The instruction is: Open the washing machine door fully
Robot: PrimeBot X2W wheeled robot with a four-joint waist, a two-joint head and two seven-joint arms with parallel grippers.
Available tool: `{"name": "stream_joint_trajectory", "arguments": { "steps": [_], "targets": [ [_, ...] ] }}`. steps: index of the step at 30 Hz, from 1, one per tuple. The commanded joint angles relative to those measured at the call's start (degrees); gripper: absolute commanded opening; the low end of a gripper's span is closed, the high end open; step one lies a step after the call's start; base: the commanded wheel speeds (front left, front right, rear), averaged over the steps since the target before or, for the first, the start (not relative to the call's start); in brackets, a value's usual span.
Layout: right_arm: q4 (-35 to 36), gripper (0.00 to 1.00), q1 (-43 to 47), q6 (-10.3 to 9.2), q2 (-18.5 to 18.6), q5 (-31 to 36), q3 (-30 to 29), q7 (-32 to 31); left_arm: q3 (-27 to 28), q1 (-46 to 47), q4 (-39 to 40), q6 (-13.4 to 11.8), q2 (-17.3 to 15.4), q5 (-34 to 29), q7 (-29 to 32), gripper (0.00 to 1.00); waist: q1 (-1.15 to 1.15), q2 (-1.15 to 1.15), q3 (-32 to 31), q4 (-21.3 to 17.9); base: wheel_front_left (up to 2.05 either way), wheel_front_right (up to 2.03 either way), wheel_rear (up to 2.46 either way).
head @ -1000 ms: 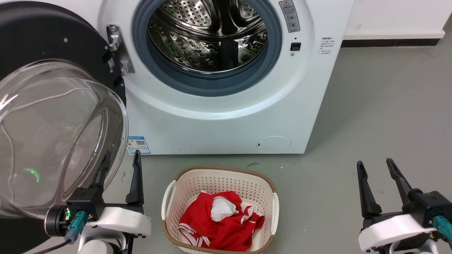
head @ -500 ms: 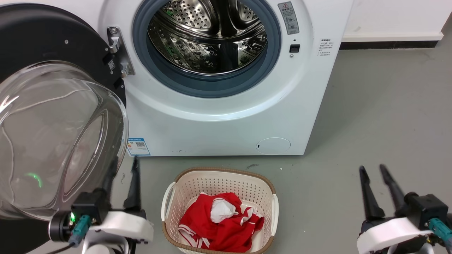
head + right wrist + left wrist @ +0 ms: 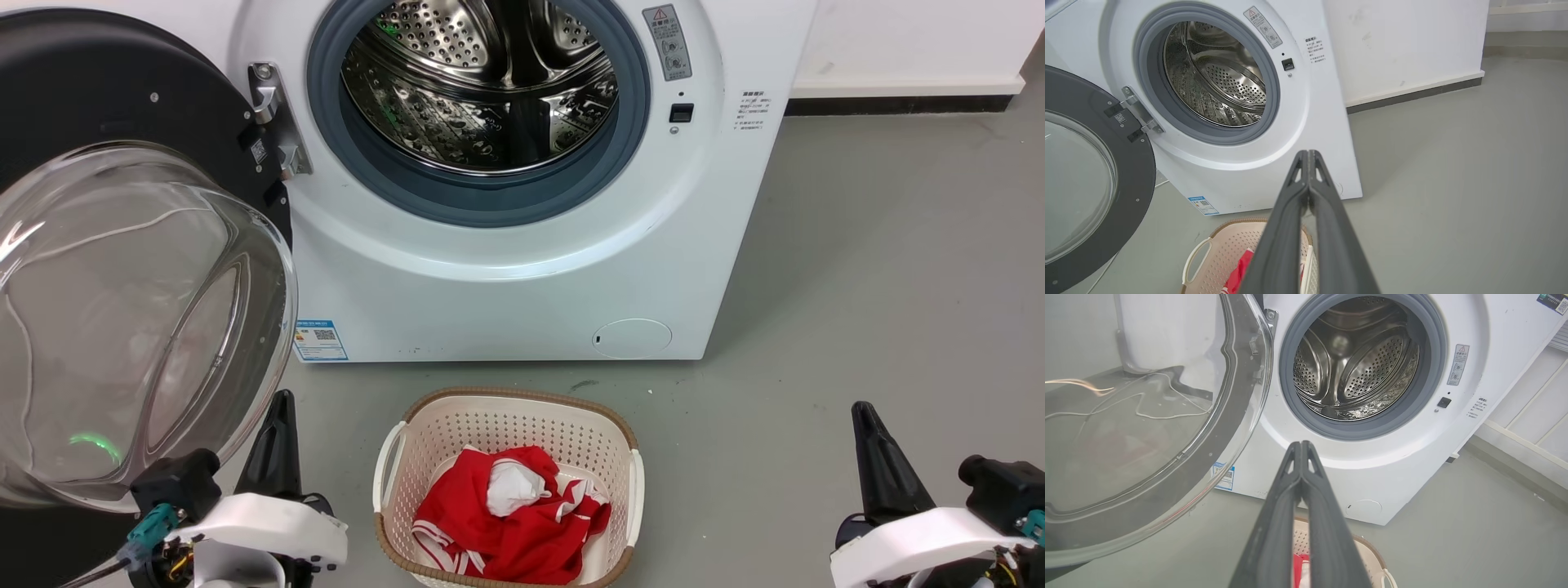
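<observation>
Black washing machine door [image 3: 98, 82] stands wide at left; left pincer [image 3: 1301, 446] and right pincer [image 3: 1307, 154] closed, empty; keep both off its glass

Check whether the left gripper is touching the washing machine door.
Apart. In the left wrist view, grey floor and the white washing machine show between the shut left gripper and the washing machine door rim.

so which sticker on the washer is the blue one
The small blue label sticker at the bottom left corner of the white washing machine; the grey warning sticker and white text label sit high, right of the steel drum.
</observation>
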State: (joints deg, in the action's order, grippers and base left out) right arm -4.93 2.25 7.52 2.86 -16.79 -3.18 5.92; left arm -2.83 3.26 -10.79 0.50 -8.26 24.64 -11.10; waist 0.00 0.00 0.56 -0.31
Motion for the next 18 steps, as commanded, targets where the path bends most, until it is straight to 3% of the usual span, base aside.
{"name": "stream_joint_trajectory", "arguments": {
  "steps": [1, 18],
  "targets": [
    [0.4, 0.00, -1.9, -0.01, 0.2, -3.3, -0.2, -0.4, 0.7, 1.5, 0.7, 0.4, 0.0, 2.8, 0.6, 0.00, 0.00, 0.00, 0.0, 0.0, 0.00, 0.00, 0.00],
    [-1.7, 0.00, -3.6, -0.01, 0.4, -20.3, -0.7, -3.0, 2.7, 1.9, -0.1, 2.0, 1.2, 17.9, 4.5, 0.00, 0.00, 0.00, -0.1, 0.1, 0.00, 0.00, 0.00]
  ]
}}
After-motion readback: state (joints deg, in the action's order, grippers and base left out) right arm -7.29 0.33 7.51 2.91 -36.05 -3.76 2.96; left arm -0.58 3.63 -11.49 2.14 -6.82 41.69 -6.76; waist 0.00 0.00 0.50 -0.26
